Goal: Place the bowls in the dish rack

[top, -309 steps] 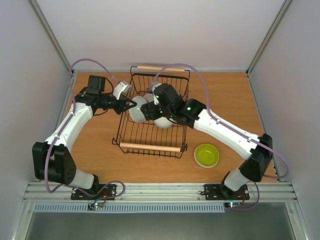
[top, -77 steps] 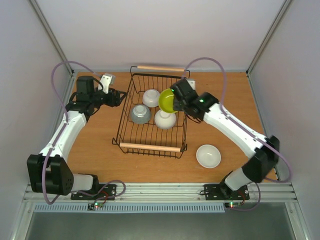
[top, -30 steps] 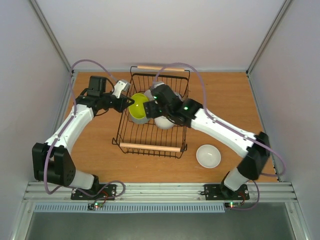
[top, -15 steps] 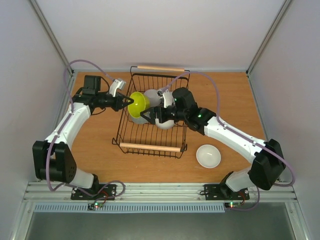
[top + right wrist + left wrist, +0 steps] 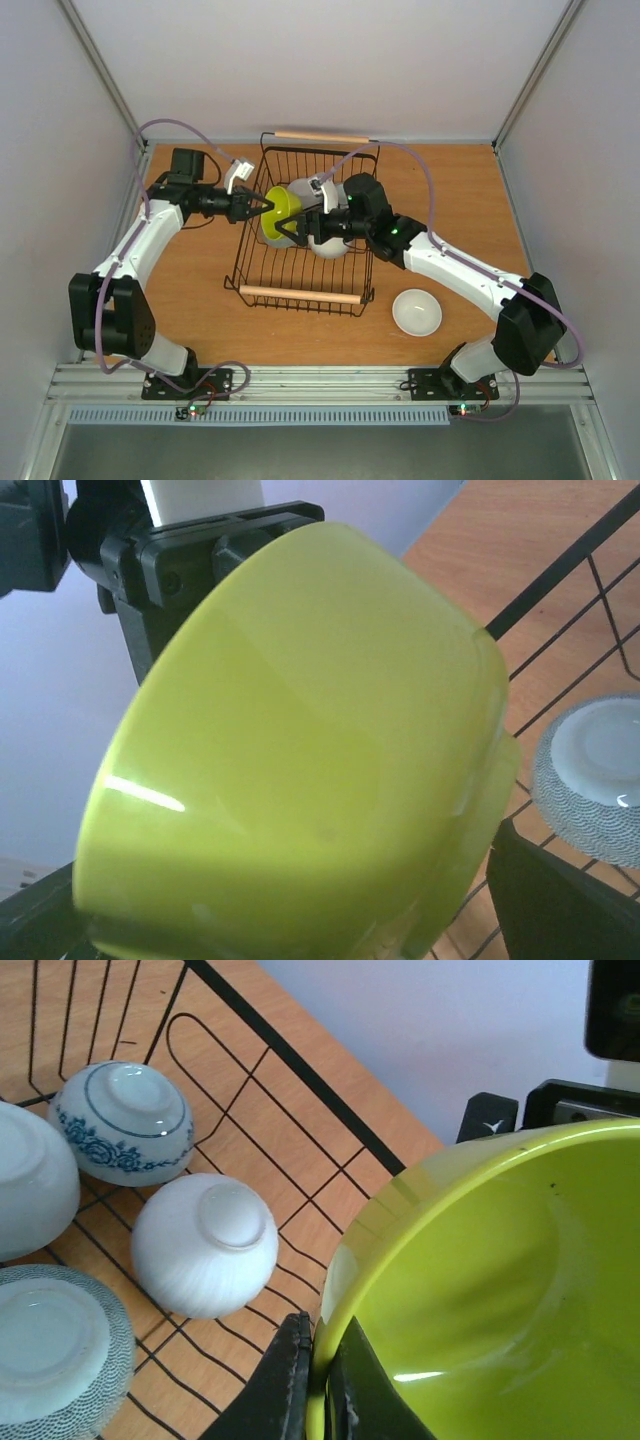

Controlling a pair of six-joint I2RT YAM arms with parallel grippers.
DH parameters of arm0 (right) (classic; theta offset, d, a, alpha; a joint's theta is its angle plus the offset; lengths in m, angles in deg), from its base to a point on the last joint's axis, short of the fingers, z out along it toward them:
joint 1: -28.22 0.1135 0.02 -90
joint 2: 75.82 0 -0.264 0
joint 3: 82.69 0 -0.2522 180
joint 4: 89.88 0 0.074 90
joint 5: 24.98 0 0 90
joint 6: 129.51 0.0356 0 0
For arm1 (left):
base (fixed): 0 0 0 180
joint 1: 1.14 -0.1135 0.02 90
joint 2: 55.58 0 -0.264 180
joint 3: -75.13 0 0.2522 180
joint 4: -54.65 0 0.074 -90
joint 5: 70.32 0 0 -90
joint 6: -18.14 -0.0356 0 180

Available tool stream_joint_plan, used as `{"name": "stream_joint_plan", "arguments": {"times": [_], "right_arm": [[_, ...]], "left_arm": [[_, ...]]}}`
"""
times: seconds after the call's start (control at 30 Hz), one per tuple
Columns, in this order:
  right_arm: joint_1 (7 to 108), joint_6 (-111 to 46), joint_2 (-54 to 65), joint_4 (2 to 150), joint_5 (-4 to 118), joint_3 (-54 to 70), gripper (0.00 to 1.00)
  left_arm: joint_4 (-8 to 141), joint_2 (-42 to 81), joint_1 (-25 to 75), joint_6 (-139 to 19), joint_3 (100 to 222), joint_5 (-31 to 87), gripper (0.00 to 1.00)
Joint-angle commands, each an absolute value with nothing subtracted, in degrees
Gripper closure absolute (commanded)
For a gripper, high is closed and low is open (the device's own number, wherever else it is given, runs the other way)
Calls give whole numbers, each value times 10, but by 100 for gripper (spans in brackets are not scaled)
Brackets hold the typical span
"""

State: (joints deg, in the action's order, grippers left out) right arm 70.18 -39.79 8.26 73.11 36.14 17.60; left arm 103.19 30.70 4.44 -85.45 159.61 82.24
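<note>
**Holding the green bowl over the rack**

From above: pinching the green bowl (image 5: 281, 213) by its rim with the left gripper (image 5: 262, 207), jaws shut on the lip, over the left side of the rack (image 5: 300, 294). Flanking the same bowl with the right gripper (image 5: 296, 228), jaws spread wide; no telling whether touching. In the rack, just under the right arm, a white bowl (image 5: 328, 246). On the table (image 5: 200, 300), right of the rack and apart from it, a second white bowl (image 5: 416, 312), mouth up.

Left wrist: across the right half, the green bowl's hollow, nipped at the rim by the left fingers (image 5: 288, 1380). Below, on the rack's wires, bottom up: a patterned bowl (image 5: 122, 1120), a plain white bowl (image 5: 205, 1245) beside it, a grey bowl (image 5: 50, 1350) at lower left. Also a pale bowl (image 5: 25, 1195), cut by the left edge.

Right wrist: nearly filling the view, the green bowl's outer wall, with the left gripper behind it at top left. At the two lower corners, the right fingers (image 5: 565, 910), far apart, bowl between. At right, in the rack, the grey bowl, bottom up.
</note>
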Motion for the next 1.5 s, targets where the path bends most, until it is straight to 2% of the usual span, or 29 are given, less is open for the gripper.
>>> {"name": "stream_joint_plan", "arguments": {"times": [0.0,0.07,0.2,0.23,0.27,0.3,0.33,0.37,0.4,0.5,0.63,0.73,0.97,1.47], "right_arm": [[702,-382,89,762,339,184,13],[702,-376,90,762,336,183,32],[702,-373,86,754,352,179,94],[702,-374,83,746,358,176,98],[702,-377,81,739,360,176,99],[702,-381,77,732,364,174,99],[702,-385,74,719,374,170,99],[703,-401,72,692,388,160,99],[703,-416,72,663,408,147,99],[706,-430,88,523,485,90,99],[727,-432,153,330,635,-33,99],[744,-441,188,255,695,-75,99],[784,-456,243,179,793,-66,99],[815,-455,288,94,896,-40,99]], "left_arm": [[1043,310,42,-871,1616,883,100],[1044,308,42,-872,1615,882,100],[1038,306,42,-870,1613,865,100],[1032,306,42,-867,1612,855,100],[1024,304,42,-859,1609,839,99],[1017,303,42,-848,1607,818,89],[1010,300,42,-842,1602,794,65],[999,295,42,-837,1595,760,48],[981,288,42,-831,1586,723,38],[930,258,42,-802,1555,611,24],[887,230,42,-769,1533,516,20],[875,222,42,-758,1527,485,20],[882,229,42,-754,1532,502,20],[880,237,42,-752,1534,499,19]]}}
